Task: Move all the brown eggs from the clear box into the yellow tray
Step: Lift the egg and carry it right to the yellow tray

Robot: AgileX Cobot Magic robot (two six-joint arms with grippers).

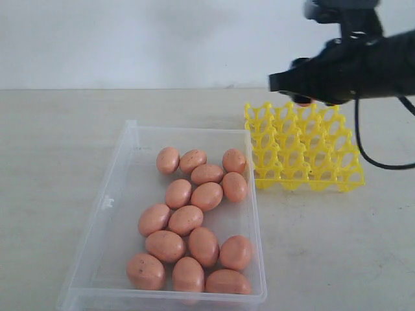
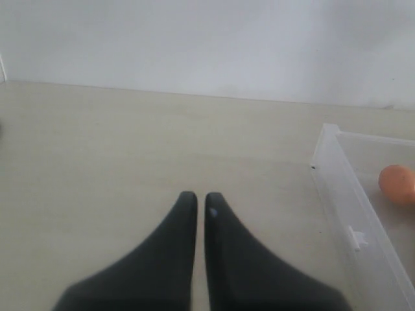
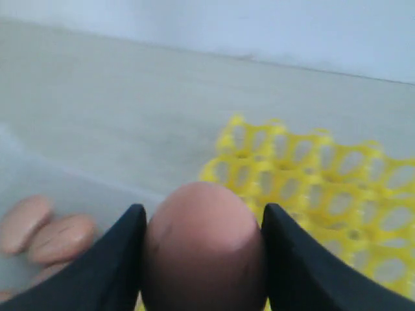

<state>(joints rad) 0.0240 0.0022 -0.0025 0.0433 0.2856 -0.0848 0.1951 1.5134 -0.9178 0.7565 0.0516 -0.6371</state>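
The box (image 1: pixel 110 214) lies on the table (image 1: pixel 52 142) toward 7 o'clock of the exterior view. Fifteen eggs (image 1: pixel 185 220) lie loose in it, bunched toward its 3 o'clock wall, most touching a neighbour. Three of them sit in a row at the 12 o'clock end and three along the 6 o'clock wall. The tray (image 1: pixel 324 175) stands just beside the box, at the box's 2 o'clock, its nearest corner close against the box wall.

The right claw (image 1: pixel 303 98) hangs at 1 o'clock of that view, over the tray's 11 o'clock corner, its black arm (image 1: pixel 382 65) reaching in from 3 o'clock. The right wrist view shows the claw clamped on one egg (image 3: pixel 204 253), with a finger (image 3: pixel 117 259) pressed to each side. The tray and a few boxed eggs lie beyond it. From outside only an orange sliver of that egg shows under the claw. It seems to hang above the cups rather than sit in one, though the angle leaves that unsure.

The left claw (image 2: pixel 196 197) shows only in its own wrist view. Its fingers are drawn together with a thin slit between them, gripping nothing, over the table. A corner of the box is near it, off to one side, with a single egg inside.
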